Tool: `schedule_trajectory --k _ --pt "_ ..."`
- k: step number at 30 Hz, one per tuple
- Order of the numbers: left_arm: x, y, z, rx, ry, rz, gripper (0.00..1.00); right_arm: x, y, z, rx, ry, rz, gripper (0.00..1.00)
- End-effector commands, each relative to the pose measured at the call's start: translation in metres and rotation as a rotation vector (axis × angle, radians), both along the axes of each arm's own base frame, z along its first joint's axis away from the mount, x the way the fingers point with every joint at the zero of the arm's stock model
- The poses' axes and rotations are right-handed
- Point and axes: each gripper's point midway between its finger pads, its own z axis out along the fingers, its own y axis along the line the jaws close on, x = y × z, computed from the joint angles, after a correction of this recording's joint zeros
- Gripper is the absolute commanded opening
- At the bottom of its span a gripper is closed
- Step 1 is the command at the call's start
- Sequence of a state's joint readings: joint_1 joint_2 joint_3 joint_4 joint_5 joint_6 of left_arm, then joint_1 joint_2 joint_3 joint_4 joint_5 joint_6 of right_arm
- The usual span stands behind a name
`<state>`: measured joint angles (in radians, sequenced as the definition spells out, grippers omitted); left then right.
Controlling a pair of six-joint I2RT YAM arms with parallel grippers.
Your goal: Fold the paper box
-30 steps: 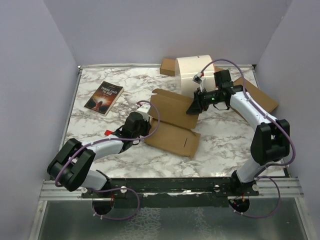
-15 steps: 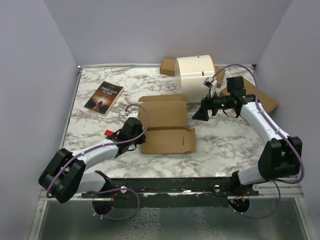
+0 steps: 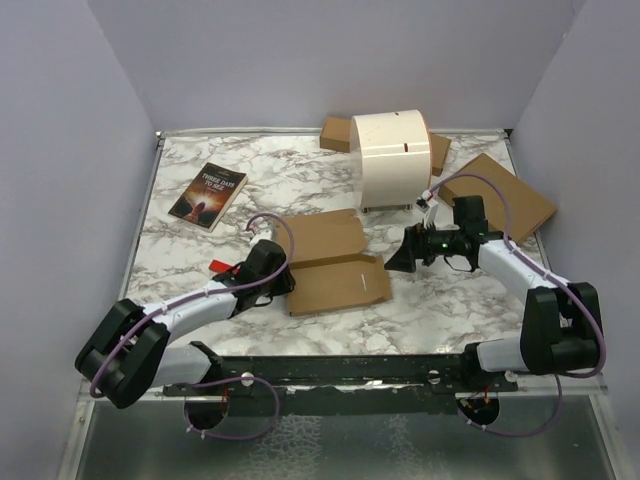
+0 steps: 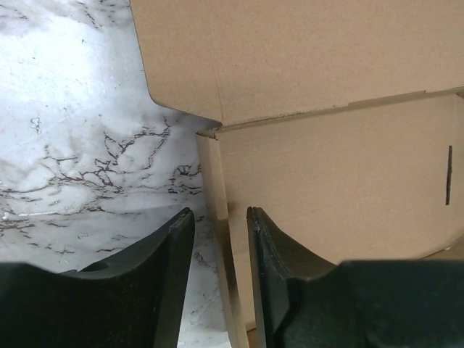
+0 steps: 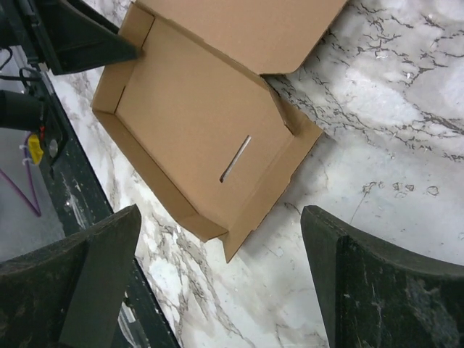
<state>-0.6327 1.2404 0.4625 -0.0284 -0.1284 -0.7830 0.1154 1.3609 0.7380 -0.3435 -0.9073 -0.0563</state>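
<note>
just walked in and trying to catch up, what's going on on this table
Two robot arms are working on a brown paper box lying on the marble table. The left end effector is at the box's left edge, its fingers slightly parted on either side of the raised side wall. The right end effector hovers wide open just off the box's right side, holding nothing. The box is only partly folded, with its lid panel open.
</note>
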Motion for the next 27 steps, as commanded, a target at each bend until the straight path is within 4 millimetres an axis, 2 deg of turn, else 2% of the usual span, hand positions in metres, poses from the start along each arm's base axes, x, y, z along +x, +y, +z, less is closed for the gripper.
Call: schedule_trajectory --k 1,3,7,11,13,17,21,23,27 --pt "0.004 -0.004 0.016 -0.032 -0.039 0.012 0.39 0.017 0.0 0.0 0.022 0.002 -0.065 0.91" --pt "0.004 -0.003 0.024 -0.041 -0.063 0.016 0.44 0.019 -0.003 -0.01 0.001 0.034 -0.093 0.9" --pt "0.007 0.002 0.047 -0.067 -0.149 0.024 0.68 0.021 -0.002 -0.027 -0.006 0.102 -0.093 0.85" --pt "0.012 0.004 0.08 -0.14 -0.303 -0.002 0.9 0.02 0.002 -0.035 -0.001 0.141 -0.066 0.8" --pt "0.016 0.007 0.093 -0.189 -0.365 0.003 0.95 0.019 0.003 -0.038 -0.008 0.141 -0.06 0.78" --pt "0.034 0.026 0.094 -0.28 -0.362 0.043 0.97 0.015 0.009 -0.042 -0.004 0.157 -0.041 0.76" --pt "0.053 0.045 0.089 -0.441 -0.348 0.062 0.93 0.015 0.01 -0.047 -0.004 0.176 -0.033 0.74" --pt "0.062 0.046 0.09 -0.5 -0.351 0.051 0.9 0.014 0.011 -0.047 0.001 0.175 -0.027 0.74" --pt "0.077 0.039 0.078 -0.604 -0.298 0.036 0.83 0.011 0.014 -0.043 0.027 0.162 0.005 0.74"
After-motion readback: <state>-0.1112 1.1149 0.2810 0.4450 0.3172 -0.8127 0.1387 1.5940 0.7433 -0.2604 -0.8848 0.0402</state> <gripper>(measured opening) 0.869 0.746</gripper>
